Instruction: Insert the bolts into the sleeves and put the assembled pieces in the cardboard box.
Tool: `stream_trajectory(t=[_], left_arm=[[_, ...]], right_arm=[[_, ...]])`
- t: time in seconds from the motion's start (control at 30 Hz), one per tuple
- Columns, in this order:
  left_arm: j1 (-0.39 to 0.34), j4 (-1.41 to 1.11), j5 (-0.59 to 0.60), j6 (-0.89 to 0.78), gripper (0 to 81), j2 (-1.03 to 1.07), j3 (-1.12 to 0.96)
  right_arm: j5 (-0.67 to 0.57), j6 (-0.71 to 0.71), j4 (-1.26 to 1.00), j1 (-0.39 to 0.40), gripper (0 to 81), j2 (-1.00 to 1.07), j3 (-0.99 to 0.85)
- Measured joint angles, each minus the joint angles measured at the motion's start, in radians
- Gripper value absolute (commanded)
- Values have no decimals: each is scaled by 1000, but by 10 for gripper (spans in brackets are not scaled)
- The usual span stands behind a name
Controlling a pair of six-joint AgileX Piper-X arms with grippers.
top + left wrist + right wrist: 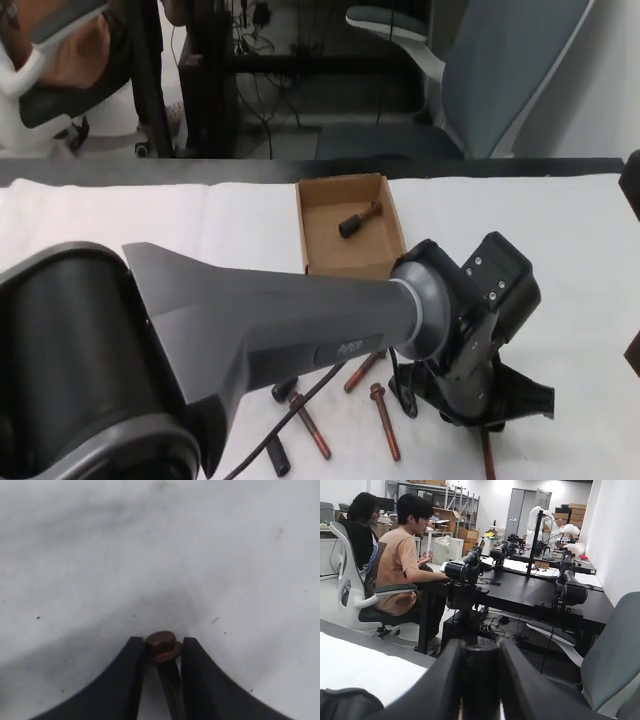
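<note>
My left gripper (163,642) is shut on a rusty brown bolt (162,647), gripped just under its hex head, close above the white table. In the high view this gripper (487,425) hangs low at the front right, and the bolt (488,455) pokes out below it. The right gripper (480,647) is shut on a black sleeve (481,677) and points out across the room. The cardboard box (345,268) lies at the middle back of the table with one assembled piece (358,220) inside.
Three loose bolts (310,425) (383,420) (362,372) and two black sleeves (284,388) (276,458) lie on the white cloth in front of the box. The left arm's thick link (250,330) crosses the foreground. Chairs stand beyond the table's far edge.
</note>
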Motion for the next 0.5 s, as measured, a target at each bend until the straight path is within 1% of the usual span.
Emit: stream_trajectory(t=[0.1,0.17,0.23,0.37,0.43,0.5], left_arm=[[-9,-7,-23,85,18,-18,7],[-14,13,-64,152,18,-49,17],[-15,74,-154,234,18,-111,25],[14,181,-427,335,18,-308,81],[43,175,-487,346,18,-415,158],[70,120,-513,349,18,-530,267]], right_arm=[[0,0,18,0,4,0,0],[0,0,48,0,4,0,0],[0,0,92,0,4,0,0],[-2,0,193,0,4,0,0],[-8,7,251,0,4,0,0],[-25,23,295,0,4,0,0]])
